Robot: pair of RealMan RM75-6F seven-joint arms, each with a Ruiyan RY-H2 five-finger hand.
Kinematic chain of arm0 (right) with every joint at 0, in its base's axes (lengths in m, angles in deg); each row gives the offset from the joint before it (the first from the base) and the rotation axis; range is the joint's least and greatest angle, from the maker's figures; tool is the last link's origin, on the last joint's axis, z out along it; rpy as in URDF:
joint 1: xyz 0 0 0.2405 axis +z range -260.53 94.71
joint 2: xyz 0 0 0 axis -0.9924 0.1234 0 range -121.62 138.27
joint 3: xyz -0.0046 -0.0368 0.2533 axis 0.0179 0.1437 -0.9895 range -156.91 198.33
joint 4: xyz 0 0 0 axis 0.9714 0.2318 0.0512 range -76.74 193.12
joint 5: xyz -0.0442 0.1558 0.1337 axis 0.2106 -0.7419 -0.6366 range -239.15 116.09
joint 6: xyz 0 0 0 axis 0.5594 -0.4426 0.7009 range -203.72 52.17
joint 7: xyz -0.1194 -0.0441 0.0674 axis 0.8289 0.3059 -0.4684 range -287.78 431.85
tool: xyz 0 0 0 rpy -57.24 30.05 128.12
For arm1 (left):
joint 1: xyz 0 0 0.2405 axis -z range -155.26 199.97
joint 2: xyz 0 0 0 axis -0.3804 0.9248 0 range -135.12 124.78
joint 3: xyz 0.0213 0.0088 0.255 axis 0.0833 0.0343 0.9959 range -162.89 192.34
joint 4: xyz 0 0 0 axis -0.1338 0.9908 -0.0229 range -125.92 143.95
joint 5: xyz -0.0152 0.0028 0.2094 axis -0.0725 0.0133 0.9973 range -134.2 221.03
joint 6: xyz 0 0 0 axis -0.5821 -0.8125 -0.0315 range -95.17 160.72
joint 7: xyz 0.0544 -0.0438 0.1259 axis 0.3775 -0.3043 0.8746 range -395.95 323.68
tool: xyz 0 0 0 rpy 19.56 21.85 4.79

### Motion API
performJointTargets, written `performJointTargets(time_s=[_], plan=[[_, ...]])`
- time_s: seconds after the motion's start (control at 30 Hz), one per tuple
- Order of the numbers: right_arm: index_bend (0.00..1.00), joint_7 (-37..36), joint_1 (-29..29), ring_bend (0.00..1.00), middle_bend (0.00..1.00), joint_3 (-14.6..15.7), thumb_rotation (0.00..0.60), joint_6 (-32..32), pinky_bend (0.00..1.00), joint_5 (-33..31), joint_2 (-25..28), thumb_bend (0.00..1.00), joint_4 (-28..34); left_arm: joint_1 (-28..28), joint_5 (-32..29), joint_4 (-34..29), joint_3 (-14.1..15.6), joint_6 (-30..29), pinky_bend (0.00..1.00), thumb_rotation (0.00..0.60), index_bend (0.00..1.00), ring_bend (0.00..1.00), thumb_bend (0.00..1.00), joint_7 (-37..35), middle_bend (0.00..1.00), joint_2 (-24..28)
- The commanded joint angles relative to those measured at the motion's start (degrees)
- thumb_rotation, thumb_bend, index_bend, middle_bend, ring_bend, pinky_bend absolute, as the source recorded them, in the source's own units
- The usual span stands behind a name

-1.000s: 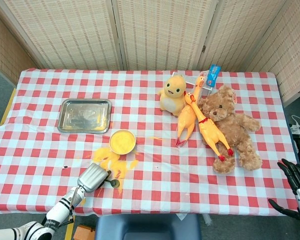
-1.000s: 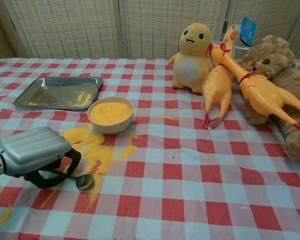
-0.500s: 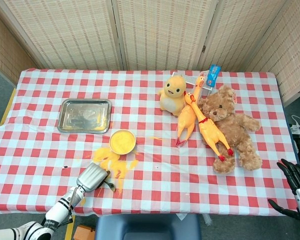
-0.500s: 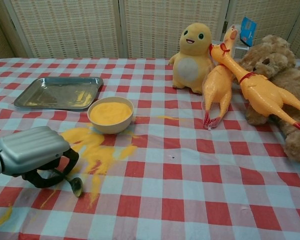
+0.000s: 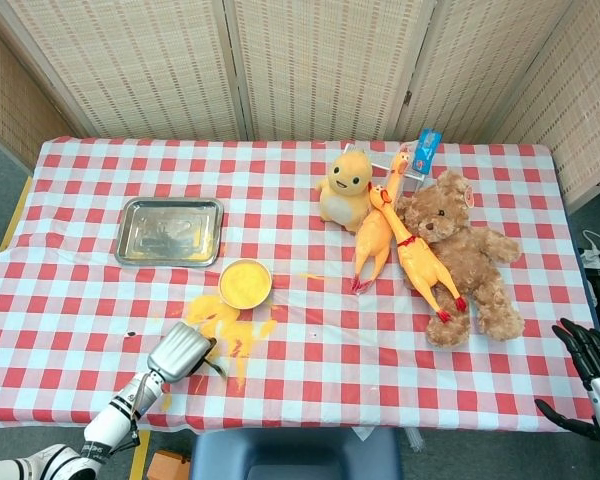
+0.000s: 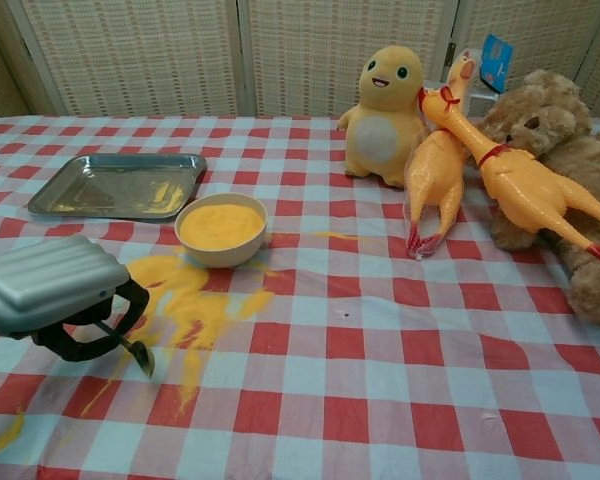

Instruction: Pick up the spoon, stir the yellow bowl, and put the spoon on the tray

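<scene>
My left hand (image 6: 52, 293) (image 5: 179, 352) hovers over the near left of the table and grips the spoon (image 6: 130, 347) (image 5: 217, 368); the bowl end hangs down just above the cloth. The yellow bowl (image 6: 221, 228) (image 5: 245, 282), full of yellow powder, sits a little beyond and right of that hand. Farther back left lies the metal tray (image 6: 120, 185) (image 5: 170, 230). At the lower right edge of the head view my right hand (image 5: 587, 360) hangs off the table with fingers spread, holding nothing.
Spilled yellow powder (image 6: 193, 300) covers the cloth between the bowl and my left hand. A yellow plush (image 6: 387, 100), two rubber chickens (image 6: 437, 175) and a teddy bear (image 6: 580, 190) crowd the back right.
My left hand has lifted and tilted the spoon off the cloth; its bowl end, flat on the table a second ago, now points downward.
</scene>
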Motion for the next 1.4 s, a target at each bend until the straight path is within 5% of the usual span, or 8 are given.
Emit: performJointTargets(time_s=[0.03, 0.3, 0.5, 0.7, 1.07, 1.4], plan=[[0.0, -0.06, 0.01, 0.0, 0.0, 0.04, 0.6, 0.0, 0.0, 0.06, 0.02, 0.09, -0.02, -0.1, 0.14, -0.56, -0.23, -0.42, 1.0, 0.6, 0.69, 1.0, 0.42, -0.07, 1.0, 0.56], [0.0, -0.65, -0.06, 0.0, 0.0, 0.04, 0.6, -0.25, 0.0, 0.06, 0.24, 0.09, -0.08, 0.57, -1.6, -5.68, -3.57, -2.21, 1.0, 0.6, 0.69, 1.0, 0.43, 1.55, 1.0, 4.66], [0.0, -1.56, 0.15, 0.0, 0.0, 0.08, 0.6, 0.12, 0.0, -0.09, 0.54, 0.09, -0.25, 3.17, -7.36, -7.24, -10.73, -4.79, 1.0, 0.6, 0.69, 1.0, 0.44, 7.66, 1.0, 3.41], [0.0, -2.85, -0.12, 0.0, 0.0, -0.17, 0.6, -0.46, 0.0, -0.72, 0.93, 0.09, -0.57, 6.35, -9.69, -0.69, -15.42, -9.74, 1.0, 0.6, 0.7, 1.0, 0.46, 15.75, 1.0, -4.97], [0.0, -5.26, 0.24, 0.0, 0.0, -0.24, 0.6, 0.63, 0.0, -1.63, 1.46, 0.09, -1.25, 13.24, -7.46, 22.52, -17.87, -15.27, 1.0, 0.6, 0.7, 1.0, 0.46, 25.72, 1.0, -20.06], [0.0, -6.2, 0.11, 0.0, 0.0, -0.68, 0.6, 0.67, 0.0, -2.8, 1.78, 0.09, -1.43, 15.04, 0.11, 42.36, -12.33, -19.44, 1.0, 0.6, 0.7, 1.0, 0.46, 23.37, 1.0, -29.41]])
